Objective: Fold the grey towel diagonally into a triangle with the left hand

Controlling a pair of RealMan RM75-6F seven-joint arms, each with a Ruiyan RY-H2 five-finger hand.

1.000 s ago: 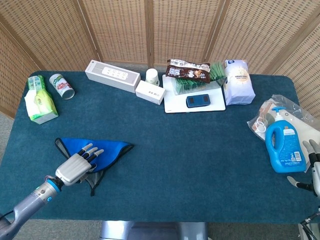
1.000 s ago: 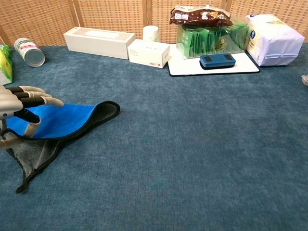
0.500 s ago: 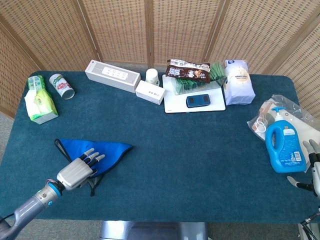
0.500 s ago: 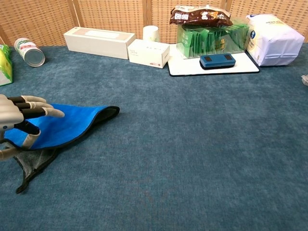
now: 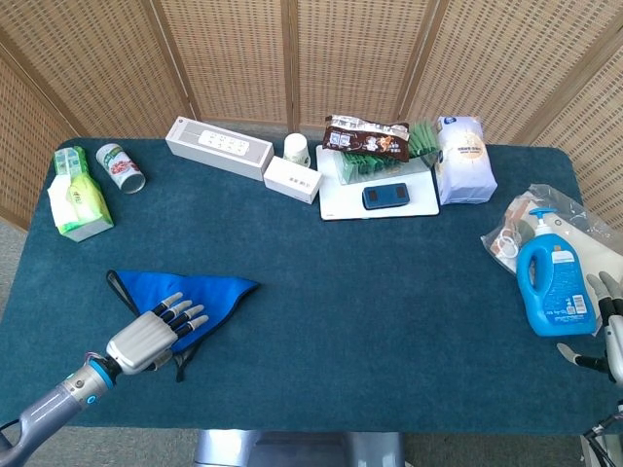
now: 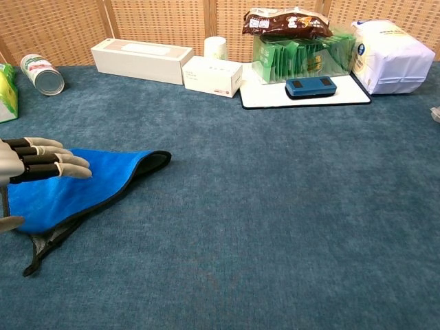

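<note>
The left hand [image 5: 154, 332] lies flat, fingers spread, holding nothing, over the towel [image 5: 200, 289], which lies folded into a blue triangle at the tabletop's [image 5: 370, 321] near-left. The fold looks made; next, probably pressing it smooth and lifting clear.

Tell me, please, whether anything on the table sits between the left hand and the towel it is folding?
Nothing visible does. The left hand is open directly over the near part of the towel, which already lies as a triangle; the tissue pack and can lie well behind it.
</note>
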